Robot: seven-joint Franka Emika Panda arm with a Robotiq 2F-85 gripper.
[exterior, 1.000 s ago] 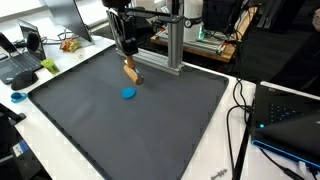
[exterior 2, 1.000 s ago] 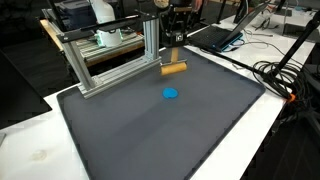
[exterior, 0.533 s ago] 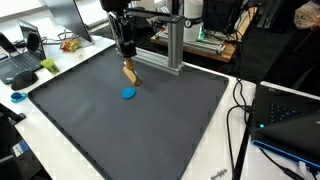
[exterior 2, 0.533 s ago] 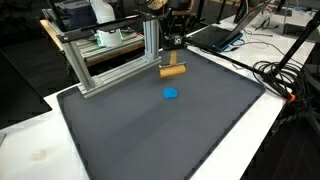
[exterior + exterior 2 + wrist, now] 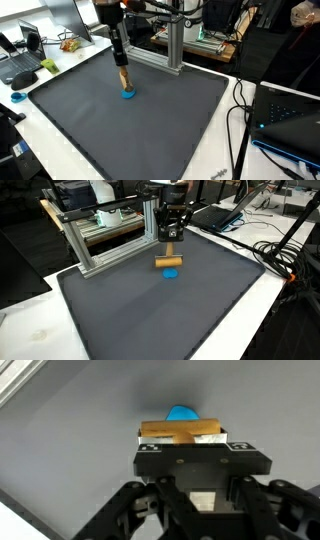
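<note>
A tan wooden roller [image 5: 122, 78] [image 5: 168, 261] hangs a little above the dark mat [image 5: 150, 125] [image 5: 160, 310], with my gripper [image 5: 120, 68] [image 5: 169, 250] shut on it from above. A small blue disc [image 5: 128, 95] [image 5: 172, 274] lies on the mat just under the roller and slightly past it. In the wrist view the roller [image 5: 180, 432] sits crosswise at the gripper [image 5: 195, 448], and the blue disc [image 5: 182, 412] peeks out beyond it. Whether roller and disc touch is unclear.
An aluminium frame [image 5: 165, 55] [image 5: 105, 245] stands on the mat's back edge, close to the arm. Laptops [image 5: 22, 60] [image 5: 215, 215] and black cables [image 5: 285, 255] lie on the white table [image 5: 40, 330] around the mat. Another laptop [image 5: 290, 115] sits at one side.
The arm has carried the wooden roller away from the aluminium frame and over to the blue disc. The roller now hangs more upright, right above the disc. The disc has not moved.
</note>
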